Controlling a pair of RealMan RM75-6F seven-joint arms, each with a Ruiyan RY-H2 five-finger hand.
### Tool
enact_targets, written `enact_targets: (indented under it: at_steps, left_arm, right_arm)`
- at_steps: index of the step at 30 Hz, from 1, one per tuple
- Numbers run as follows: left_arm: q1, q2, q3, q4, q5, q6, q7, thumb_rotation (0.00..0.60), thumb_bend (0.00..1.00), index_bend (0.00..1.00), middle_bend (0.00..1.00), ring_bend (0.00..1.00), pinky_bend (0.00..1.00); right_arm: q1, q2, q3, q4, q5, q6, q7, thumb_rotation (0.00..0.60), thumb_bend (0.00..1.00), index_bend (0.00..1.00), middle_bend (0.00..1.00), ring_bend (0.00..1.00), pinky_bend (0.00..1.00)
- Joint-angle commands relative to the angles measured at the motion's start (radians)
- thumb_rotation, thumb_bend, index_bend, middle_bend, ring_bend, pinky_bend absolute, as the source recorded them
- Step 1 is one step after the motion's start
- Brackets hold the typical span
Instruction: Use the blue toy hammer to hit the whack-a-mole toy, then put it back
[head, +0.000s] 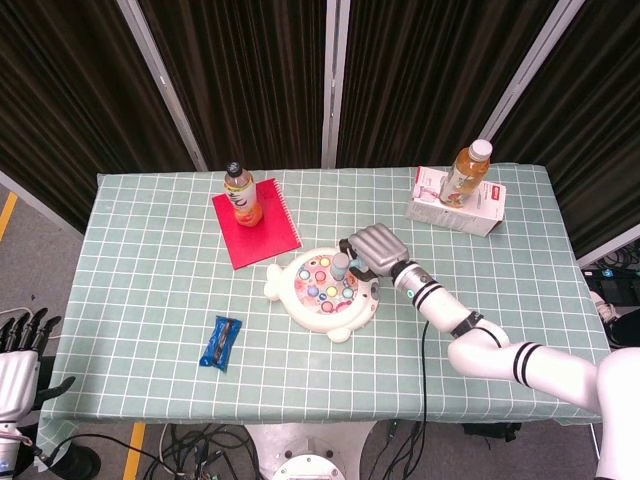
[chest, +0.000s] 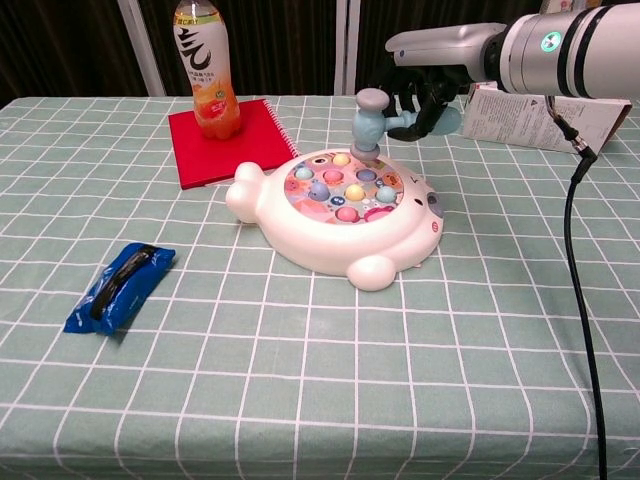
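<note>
The white whack-a-mole toy with coloured pegs lies mid-table. My right hand grips the handle of the blue toy hammer. The hammer's head hangs a little above the toy's far pegs, apart from them. My left hand shows at the lower left edge of the head view, off the table, fingers spread and holding nothing.
An orange drink bottle stands on a red notebook at the back left. A blue snack packet lies front left. Another bottle sits on a white box at the back right.
</note>
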Motion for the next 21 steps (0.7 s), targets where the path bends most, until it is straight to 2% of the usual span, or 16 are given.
enact_targets:
  at_steps: [1, 7, 12, 14, 21]
  left_arm:
    - [0.000, 0.001, -0.001, 0.000, -0.001, 0.000, 0.001, 0.600, 0.03, 0.15, 0.06, 0.00, 0.00]
    - [0.001, 0.002, -0.001, 0.000, -0.008, -0.003, -0.001, 0.600, 0.03, 0.15, 0.06, 0.00, 0.00]
    - [0.003, -0.002, 0.001, 0.006, -0.011, -0.007, -0.007, 0.600, 0.03, 0.15, 0.06, 0.00, 0.00]
    - [0.004, -0.003, 0.001, 0.008, -0.010, -0.005, -0.008, 0.600, 0.03, 0.15, 0.06, 0.00, 0.00]
    - [0.005, -0.005, 0.001, 0.012, -0.005, -0.001, -0.012, 0.600, 0.03, 0.15, 0.06, 0.00, 0.00]
  right_arm:
    - [0.023, -0.016, 0.003, 0.015, 0.022, -0.020, -0.016, 0.600, 0.49, 0.74, 0.61, 0.50, 0.63]
    - [0.081, -0.070, 0.000, 0.070, 0.082, -0.059, -0.062, 0.600, 0.49, 0.74, 0.61, 0.50, 0.63]
    - [0.117, -0.098, -0.033, 0.110, 0.140, -0.073, -0.135, 0.600, 0.49, 0.74, 0.61, 0.50, 0.63]
    - [0.124, -0.103, -0.040, 0.109, 0.163, -0.065, -0.154, 0.600, 0.49, 0.74, 0.61, 0.50, 0.63]
    - [0.114, -0.074, -0.011, 0.056, 0.163, -0.022, -0.118, 0.600, 0.49, 0.74, 0.61, 0.50, 0.63]
